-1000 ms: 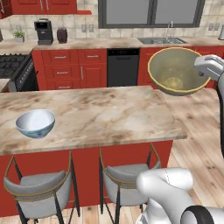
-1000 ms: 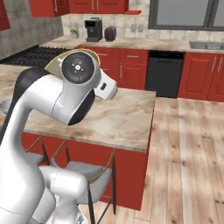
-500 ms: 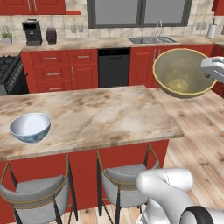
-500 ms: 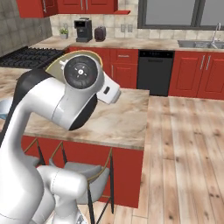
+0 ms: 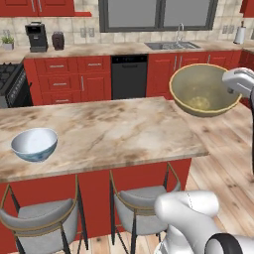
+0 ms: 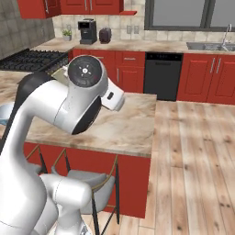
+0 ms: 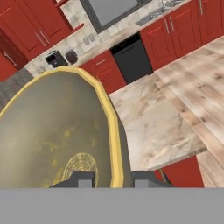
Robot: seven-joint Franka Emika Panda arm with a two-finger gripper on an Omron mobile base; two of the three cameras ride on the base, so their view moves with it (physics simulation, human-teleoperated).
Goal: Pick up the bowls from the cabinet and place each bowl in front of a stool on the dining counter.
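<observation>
Currently your olive-tan bowl (image 5: 204, 89) hangs in the air, tilted, past the right end of the dining counter (image 5: 114, 134). The gripper (image 7: 113, 178) is clenched on its yellowish rim, one finger inside the wall and one outside.

Against the pictures just before, the whole scene has stayed put in both base views, so your base is standing still, only the arm moving with the bowl. The bowl keeps its place relative to the arm; the grip has not slipped. That reads as carriage toward the second place.

The white bowl (image 5: 34, 144) sits on the marble above the left stool (image 5: 42, 223), near the front edge. The right stool (image 5: 141, 206) has bare marble above it.

Open room: clear air over the counter's right half and wooden floor (image 5: 225, 163) beyond. Mind the counter's right corner when you lower.
</observation>
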